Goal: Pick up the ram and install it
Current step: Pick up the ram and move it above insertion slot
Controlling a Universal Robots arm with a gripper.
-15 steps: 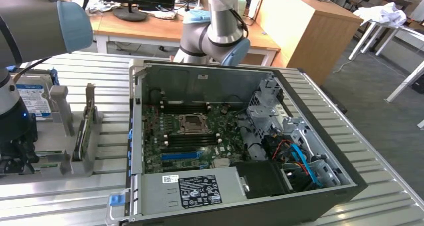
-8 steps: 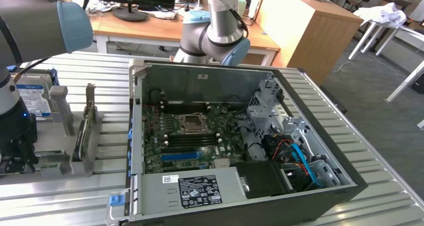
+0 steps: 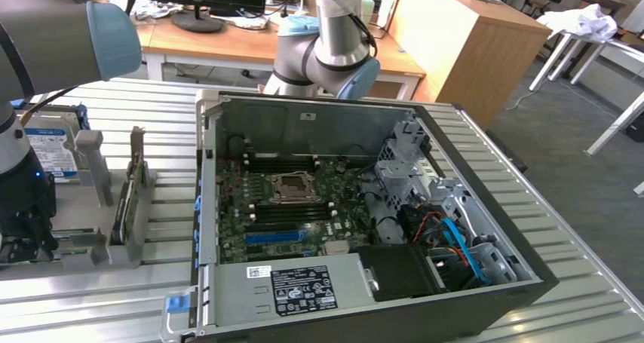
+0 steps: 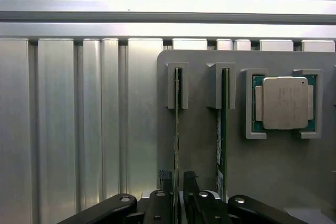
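Note:
Two rams stand on edge in a grey holder plate [image 4: 202,145], each a thin green stick held in a slotted post. My gripper [image 4: 177,184] is down over the near end of one ram [image 4: 177,129], with a black finger [image 4: 167,192] close on either side of it. A thin gap still shows beside the stick, so the gripper is open around it. The second ram [image 4: 221,124] stands parallel in the neighbouring slot. In the exterior view my gripper [image 3: 26,241] hangs low at the exterior view's left, over the holder and beside the computer case.
A silver processor chip [image 4: 285,103] lies in a bracket beside the rams. The open computer case [image 3: 207,207] holds the motherboard [image 3: 286,207] on the slatted aluminium table [image 3: 563,298]. A hard drive [image 3: 48,153] stands behind the holder. Another arm [image 3: 322,49] rises behind the case.

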